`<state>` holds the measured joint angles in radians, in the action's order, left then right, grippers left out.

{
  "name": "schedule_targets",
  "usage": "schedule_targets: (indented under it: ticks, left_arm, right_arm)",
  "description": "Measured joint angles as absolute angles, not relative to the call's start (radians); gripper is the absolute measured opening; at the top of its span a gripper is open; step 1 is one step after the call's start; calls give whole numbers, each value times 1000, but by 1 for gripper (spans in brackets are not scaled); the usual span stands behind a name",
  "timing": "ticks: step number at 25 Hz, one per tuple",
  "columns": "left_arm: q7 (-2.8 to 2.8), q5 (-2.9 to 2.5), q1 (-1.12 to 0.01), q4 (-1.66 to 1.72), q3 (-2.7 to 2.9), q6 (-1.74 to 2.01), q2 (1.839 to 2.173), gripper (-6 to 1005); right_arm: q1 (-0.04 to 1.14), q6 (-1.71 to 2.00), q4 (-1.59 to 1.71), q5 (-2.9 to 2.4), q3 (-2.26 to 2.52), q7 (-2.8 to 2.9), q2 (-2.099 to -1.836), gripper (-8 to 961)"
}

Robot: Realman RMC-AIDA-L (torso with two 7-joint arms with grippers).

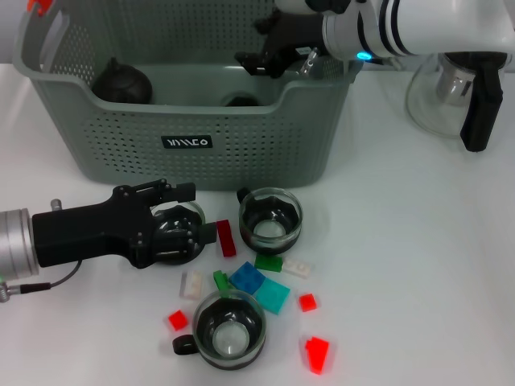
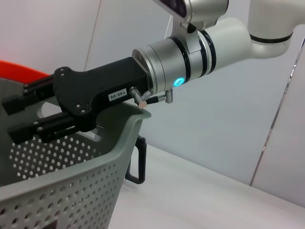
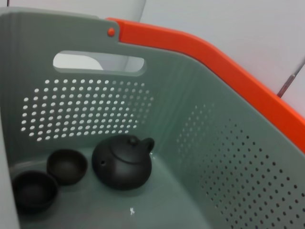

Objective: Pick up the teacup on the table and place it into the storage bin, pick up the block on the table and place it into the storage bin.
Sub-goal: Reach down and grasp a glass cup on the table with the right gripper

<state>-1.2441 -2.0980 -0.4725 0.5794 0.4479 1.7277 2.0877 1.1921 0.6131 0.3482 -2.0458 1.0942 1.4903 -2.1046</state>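
Left tool [image 1: 179,229] is held above the table [image 1: 418,257] in front of the storage bin [image 1: 265,153], fingers spread over a glass teacup [image 1: 179,235], likely set to grip; not clearly clamped. Right tool [image 1: 261,58] hangs over the bin's right end; its opening I cannot tell. Blocks, incl. a red block [image 1: 226,238], crowd just beside that teacup. Bin's inside has open floor beside a dark teapot [image 3: 123,161].

Grey-green perforated storage bin [image 1: 241,153], orange rim; black teapot [image 3: 122,162]; red block [image 1: 226,238].
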Motion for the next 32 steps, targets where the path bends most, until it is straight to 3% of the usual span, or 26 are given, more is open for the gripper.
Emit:
schedule_targets:
  ticks: [7,18,23,32]
  left_arm:
    - [-1244,-2098,-473,586,448,1730,2087,827]
    - [-1244,-2097,-482,588,448,1732,2080,827]
    - [-1244,-2098,-483,589,448,1730,2079,826]
    - [-1241,-2125,-483,601,459,1740,2074,827]
  right_arm:
    - [1141,627,477,-2043,1111,1524,-2106,626]
    - [909,890,914,-1820,1114,1583,-2099,620]
    - [730,1163,1122,-1721,1114,1620,-2098,616]
    - [594,1521,1286,-1820,1101,1701,-2079,616]
